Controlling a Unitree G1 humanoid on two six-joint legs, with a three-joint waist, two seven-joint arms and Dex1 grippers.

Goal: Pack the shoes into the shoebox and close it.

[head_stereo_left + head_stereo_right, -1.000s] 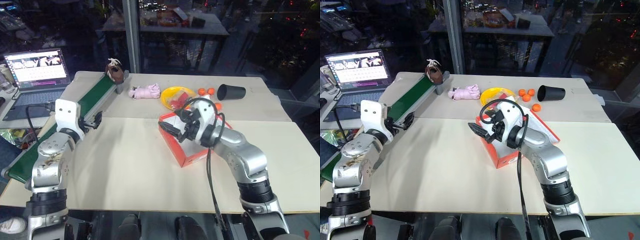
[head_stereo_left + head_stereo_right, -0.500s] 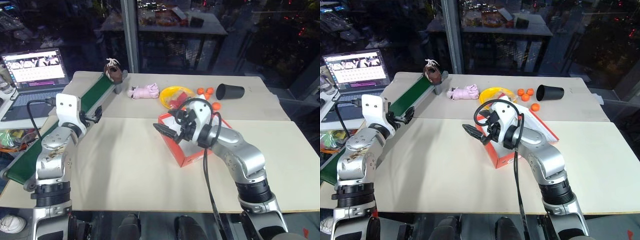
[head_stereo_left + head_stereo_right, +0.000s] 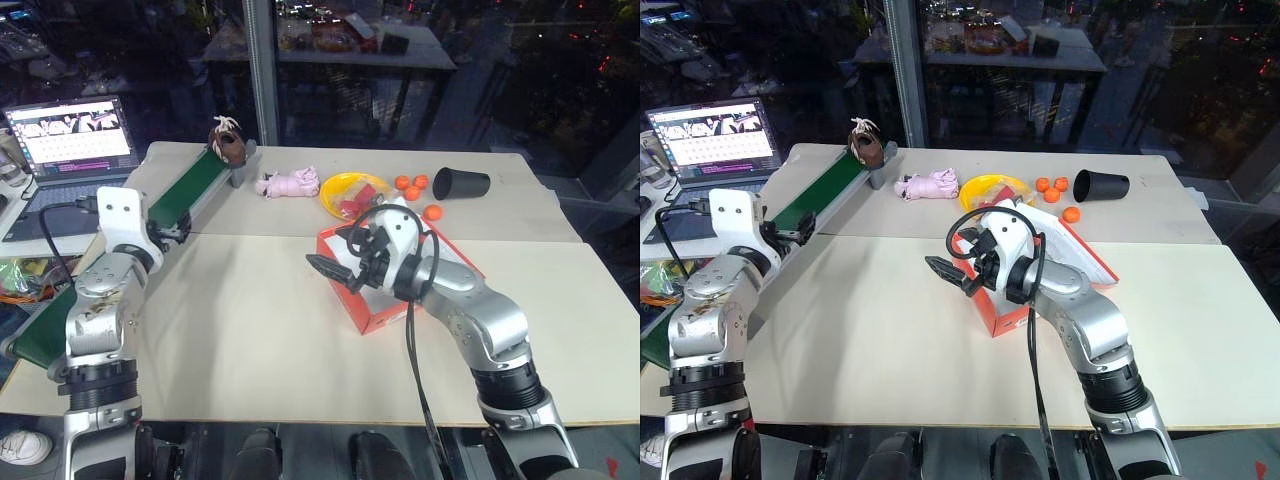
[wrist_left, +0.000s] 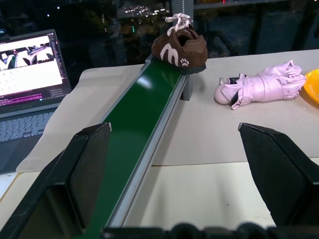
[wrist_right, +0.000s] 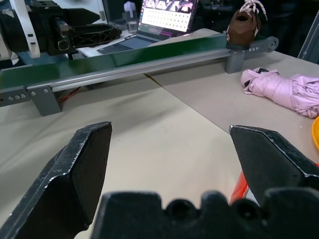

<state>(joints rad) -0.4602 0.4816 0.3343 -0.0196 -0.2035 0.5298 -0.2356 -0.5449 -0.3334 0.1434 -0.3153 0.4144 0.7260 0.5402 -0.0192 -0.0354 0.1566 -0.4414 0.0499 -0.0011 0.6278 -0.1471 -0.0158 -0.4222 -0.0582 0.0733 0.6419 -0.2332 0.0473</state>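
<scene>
Left eye view puts your one visible shoe (image 3: 228, 141) at the upper left, on the far end of the green conveyor belt (image 3: 180, 195), while the shoebox (image 3: 400, 285) sits open at centre frame. Your left gripper (image 3: 170, 228) hangs over the belt lower down, well short of the shoe, its fingers spread apart and empty. Your right gripper (image 3: 335, 272) stands just left of the box, likewise spread and empty.

Bright worktop, dark surroundings

The pale worktop (image 3: 250, 300) is evenly lit from above, with soft shadows cast beneath the arms. The background beyond its far edge is left dark, dotted with small lights. The laptop screen (image 3: 72, 131) glows. Focus is kept sharp throughout.
</scene>
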